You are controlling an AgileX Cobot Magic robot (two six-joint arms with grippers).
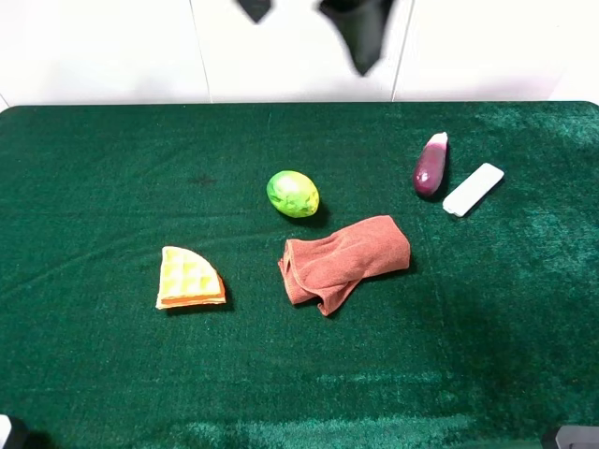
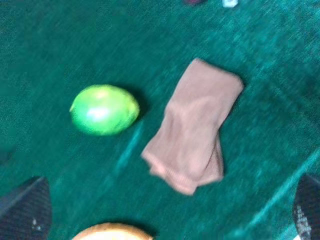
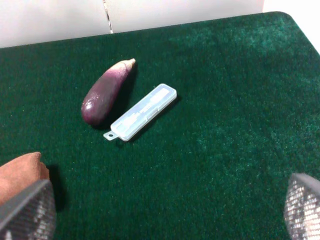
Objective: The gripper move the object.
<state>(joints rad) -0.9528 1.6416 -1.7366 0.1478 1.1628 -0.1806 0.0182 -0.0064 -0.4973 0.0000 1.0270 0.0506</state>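
Hovering above the towel [image 2: 192, 125], left gripper [image 2: 170, 212] jaws spread wide.

This is looking like a robot test bench in a lab rather than a home or a kitchen. A green felt-like cloth [image 1: 112, 393] is covering the whole tabletop, and a plain white panelled wall [image 1: 103, 47] is running behind it at 12 o'clock. Unrelated props are lying well apart on the cloth: a green lime-like fruit [image 1: 293, 194] near the centre, a folded brown towel [image 1: 344, 262] just below it, a waffle wedge [image 1: 190, 279] at 8 o'clock, and a purple eggplant [image 1: 430, 165] beside a clear plastic case [image 1: 473, 189] at 2 o'clock. Dark rig parts [image 1: 360, 28] are hanging into view at 12 o'clock.
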